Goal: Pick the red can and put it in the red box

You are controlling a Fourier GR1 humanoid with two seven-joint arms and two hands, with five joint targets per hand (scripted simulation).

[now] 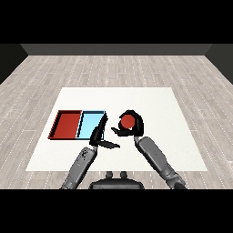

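Right hand (131,129) curls round red can (127,122), right of centre on counter (173,136), ready for carry. Red tray (58,125) waits at 9 o'clock, left of blue tray (91,124). Left hand (101,139) idle, fingers straight, holding nothing.

Bare test room: white table (159,102), grey plank floor (113,68)

Right hand (132,128) curls round red can (126,121) — beside trays (red (58,125), blue (89,124)).
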